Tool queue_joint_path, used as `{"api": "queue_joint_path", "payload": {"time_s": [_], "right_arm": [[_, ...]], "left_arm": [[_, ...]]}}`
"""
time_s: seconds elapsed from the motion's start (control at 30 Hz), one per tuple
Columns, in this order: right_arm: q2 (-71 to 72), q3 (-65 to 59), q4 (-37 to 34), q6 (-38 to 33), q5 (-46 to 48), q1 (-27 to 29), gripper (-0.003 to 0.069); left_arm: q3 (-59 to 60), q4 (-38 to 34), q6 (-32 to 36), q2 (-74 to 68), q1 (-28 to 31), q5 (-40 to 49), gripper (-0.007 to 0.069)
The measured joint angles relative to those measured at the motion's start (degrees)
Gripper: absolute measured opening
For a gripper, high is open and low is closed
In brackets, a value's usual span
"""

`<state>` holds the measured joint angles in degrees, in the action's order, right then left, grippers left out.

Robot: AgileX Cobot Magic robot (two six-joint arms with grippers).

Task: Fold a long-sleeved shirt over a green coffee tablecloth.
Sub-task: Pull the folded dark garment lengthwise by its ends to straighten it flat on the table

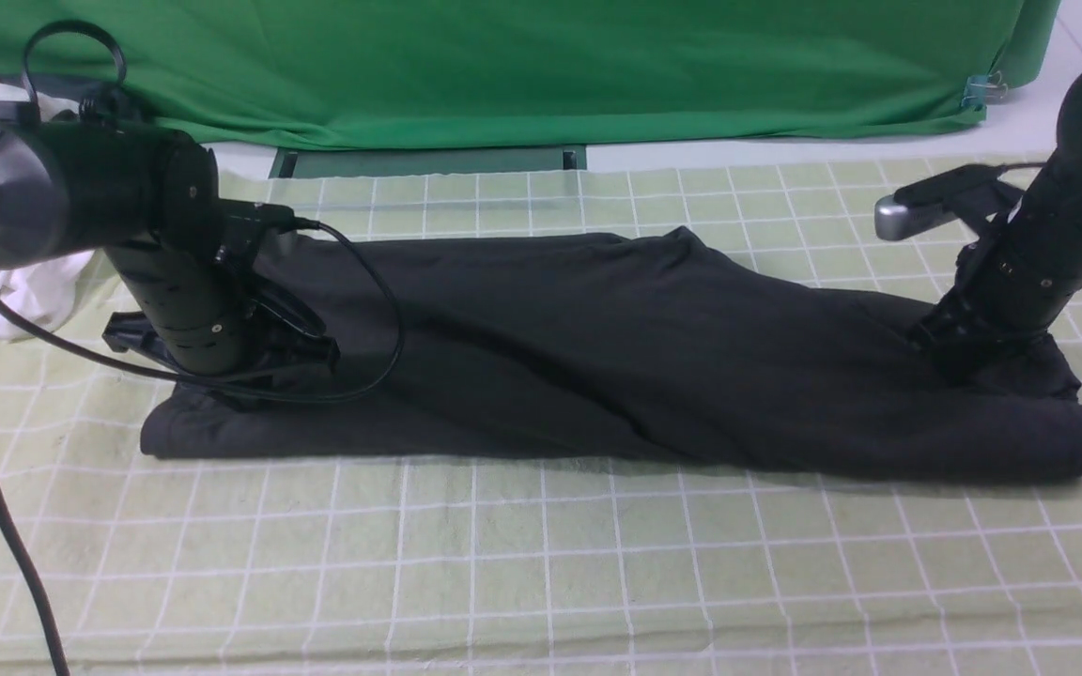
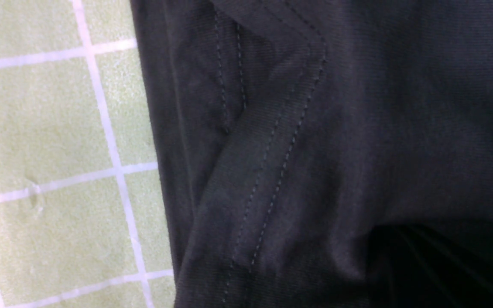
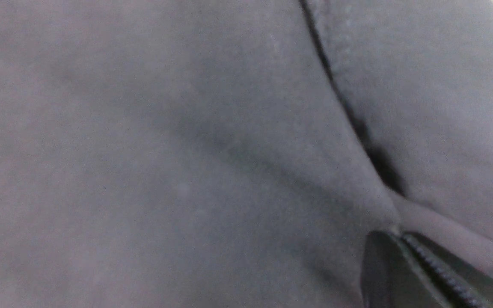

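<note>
A: Shirt position?
B: The long-sleeved shirt (image 1: pixel 597 357) lies in a band across mid-frame on the green coffee tablecloth (image 1: pixel 541 563).
A: Claws?
B: At the left, the left gripper (image 1: pixel 250 376) is clenched, tips hidden, hold unclear. At the right, the right gripper (image 3: pixel 400 244) pinches a shirt fold.

Front cam: wide, looks fwd over shirt (image 1: pixel 597 376). Wrist cams: v. close on same shirt.

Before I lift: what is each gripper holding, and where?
The right gripper pinches the long-sleeved shirt at its right end; left gripper shut at the left end, grip hidden.
</note>
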<state>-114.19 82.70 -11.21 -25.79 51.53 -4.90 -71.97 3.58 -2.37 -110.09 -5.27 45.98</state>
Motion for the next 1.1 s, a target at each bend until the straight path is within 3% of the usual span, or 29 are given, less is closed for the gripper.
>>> {"api": "queue_joint_path", "payload": {"time_s": [0.27, 0.7, 0.83, 0.93, 1.0, 1.1], "right_arm": [[4.9, 0.0, 2.1, 0.0, -1.9, 0.0, 0.0009], [1.3, 0.0, 7.4, 1.3, -13.2, 0.5, 0.0021], [-0.3, 0.0, 8.0, 1.7, -14.8, 0.5, 0.0153], [0.1, 0.4, 9.2, 2.9, -13.5, 0.7, 0.0349], [0.8, 1.2, 9.5, 3.9, -11.5, 0.8, 0.0395], [3.1, 2.4, 9.6, 7.8, -8.3, 0.9, 0.0395]], "left_arm": [[0.0, 0.0, -0.1, -0.1, 0.0, 0.0, 0.0011], [0.0, 0.0, -0.1, -0.1, 0.0, 0.1, 0.0011], [0.0, 0.1, -0.3, 0.0, 0.0, 0.2, 0.0011], [-0.4, 1.4, -3.0, 0.6, 0.0, 1.1, 0.0011], [-0.8, 3.1, -5.4, 1.9, 0.0, 1.4, 0.0011], [-2.5, 5.5, -8.7, 4.8, 0.0, 1.3, 0.0011]]}}
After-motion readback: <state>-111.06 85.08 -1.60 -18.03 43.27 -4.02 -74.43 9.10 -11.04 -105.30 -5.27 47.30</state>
